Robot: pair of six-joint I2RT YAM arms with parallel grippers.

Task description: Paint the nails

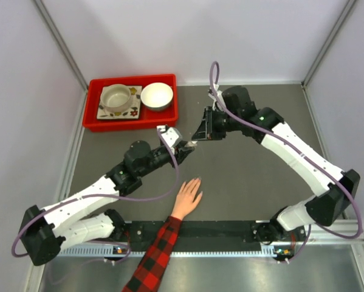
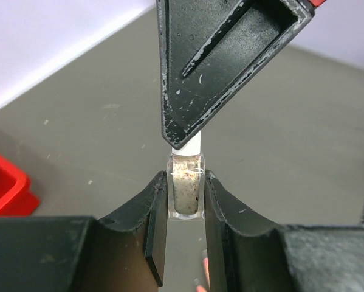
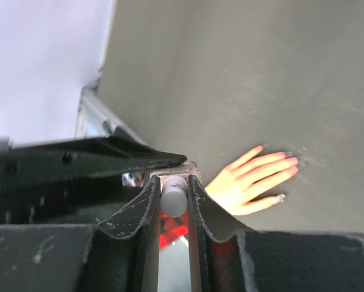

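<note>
- Plaid red-and-black sleeve (image 1: pixel 160 249) at the near edge, ending in the hand (image 1: pixel 188 196); lies palm down, fingers spread, on the grey table (image 1: pixel 254 182).
- At that hand's fingertips, the nails (image 3: pixel 281 197): tiny and pale, with no fresh coat to be made out, though too small to judge for certain.
- No brush touching the hand or even near it; painting itself judged not yet begun.
- Just beyond the hand and above the table, the left gripper (image 2: pixel 186 204), clamped on a small clear bottle (image 2: pixel 186 188) of pale speckled polish.
- At the bottle's neck, a white cap (image 2: pixel 192 145), pinched tight by the right gripper (image 3: pixel 174 201), tip to tip with the left one.
- Judged stage: opening the bottle, with the cap seemingly not yet lifted off.
- Left to do: draw out the brush, carry it over to the hand, coat each nail in turn.
- Far beyond the hand, off to its left, a red tray (image 1: pixel 90 117) holding a white bowl (image 1: pixel 157 96) and a second dish (image 1: pixel 116 97) on a patterned tile; plays no part in this step.
</note>
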